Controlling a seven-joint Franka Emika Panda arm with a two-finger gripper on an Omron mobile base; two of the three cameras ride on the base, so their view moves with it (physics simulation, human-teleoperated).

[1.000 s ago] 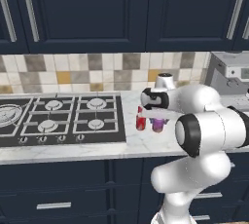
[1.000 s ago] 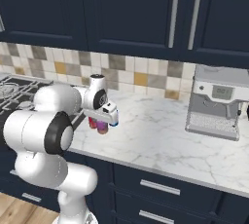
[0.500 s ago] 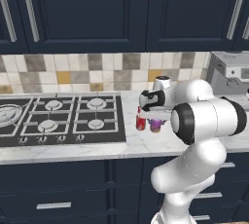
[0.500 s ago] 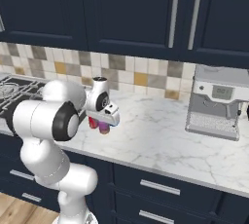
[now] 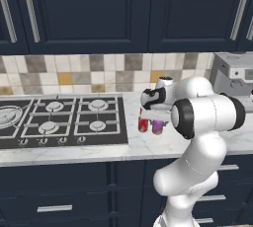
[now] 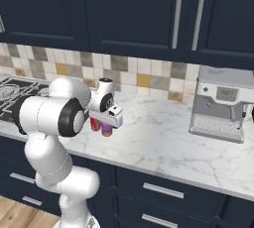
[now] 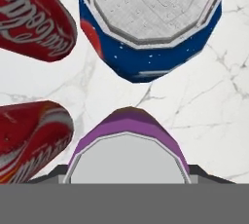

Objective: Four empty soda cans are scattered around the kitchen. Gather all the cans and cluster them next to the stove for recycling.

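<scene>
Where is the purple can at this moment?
The purple can stands on the marble counter just right of the stove, between the gripper's fingers, beside two red cans and a blue can.

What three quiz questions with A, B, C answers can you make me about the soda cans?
1. Where are the cans? A on the floor; B on the counter beside the stove; C on the burners.
2. How many cans? A two; B four; C six.
3. How do they stand? A upright; B tipped over; C stacked.

Answers: B, the left base view shows them on marble right of the stove. B, the hand view shows two red cans, one blue can and one purple can. A, both base views show them standing.
</scene>
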